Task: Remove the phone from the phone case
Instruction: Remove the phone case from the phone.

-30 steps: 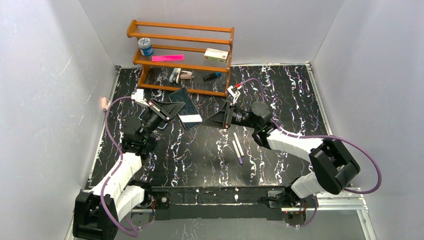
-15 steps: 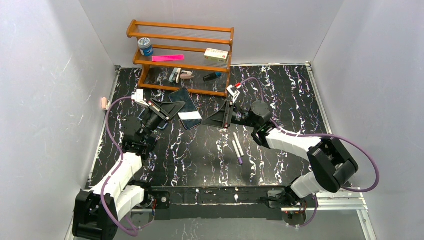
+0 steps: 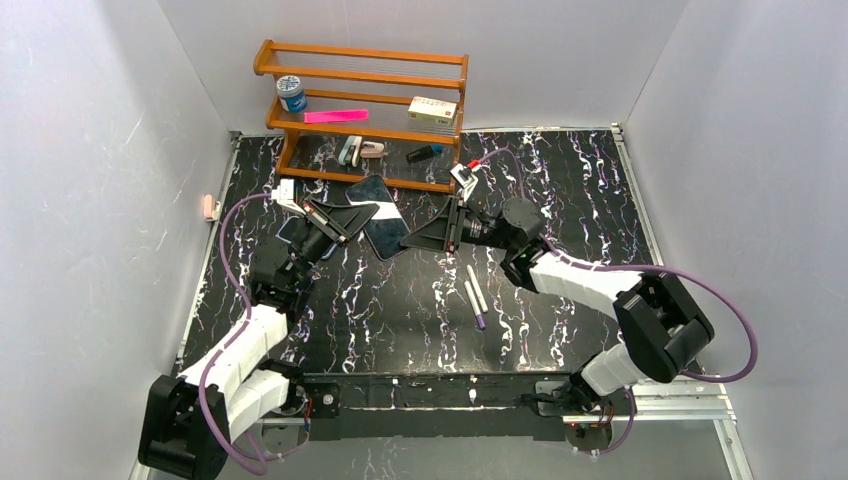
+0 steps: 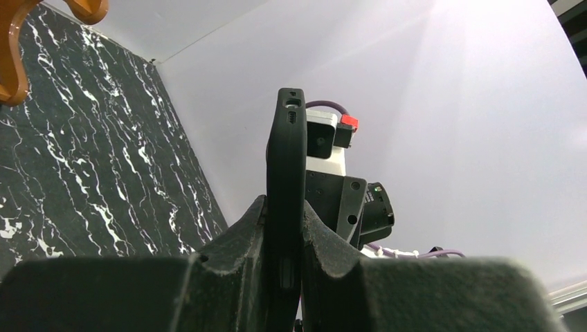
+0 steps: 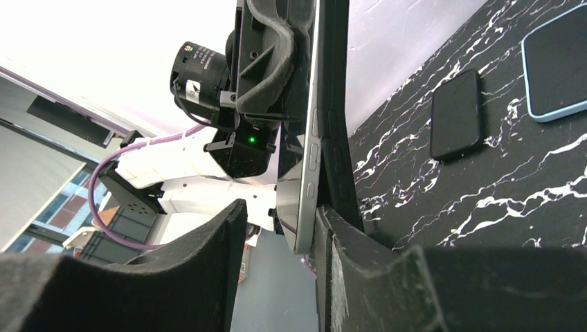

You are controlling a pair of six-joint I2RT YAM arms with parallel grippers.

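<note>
The phone (image 5: 304,159), silver-edged, shows edge-on in the right wrist view, parted from the black phone case (image 5: 337,104) along its side. My left gripper (image 4: 285,228) is shut on the case (image 4: 286,159), holding it upright above the table. In the top view it (image 3: 350,215) grips the dark slab (image 3: 378,222) from the left, just in front of the rack. My right gripper (image 5: 282,207) is open. The phone's lower corner sits between its jaws against the right finger (image 5: 360,277), with a gap to the left finger. It (image 3: 408,242) meets the slab's near right corner.
A wooden rack (image 3: 365,110) with small items stands right behind the held phone. Two pens (image 3: 475,295) lie mid-table. A bare black phone (image 5: 457,114) and a light-blue-cased one (image 5: 557,69) lie flat on the marbled table (image 3: 560,180), under my left arm.
My left gripper has carried the cased phone a little to the right and turned it, so the white patch on it now shows farther up. My right gripper followed slightly left and back.
</note>
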